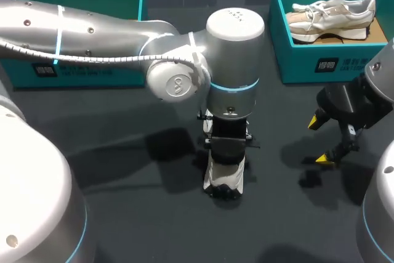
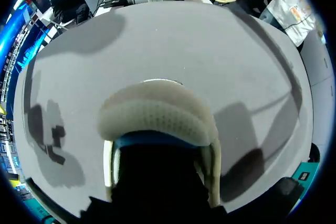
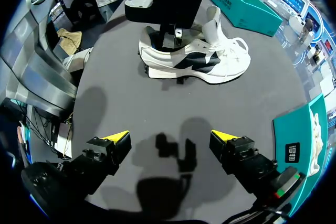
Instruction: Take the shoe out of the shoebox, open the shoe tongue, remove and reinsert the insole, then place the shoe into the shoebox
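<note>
**White-and-black shoe** [image 1: 225, 180]: upright on its sole at the middle of the dark table [image 1: 141, 214], outside both teal boxes. The left box [image 1: 92, 75] stands at the far edge. The right box [image 1: 308, 60] stands there too, with a beige shoe [image 1: 332, 13] inside. My left gripper [image 3: 176, 32] points straight down on the shoe's opening and hides it; I cannot tell whether it grips. My right gripper [image 1: 320, 140] hangs nearby over the table, spread wide.
</note>
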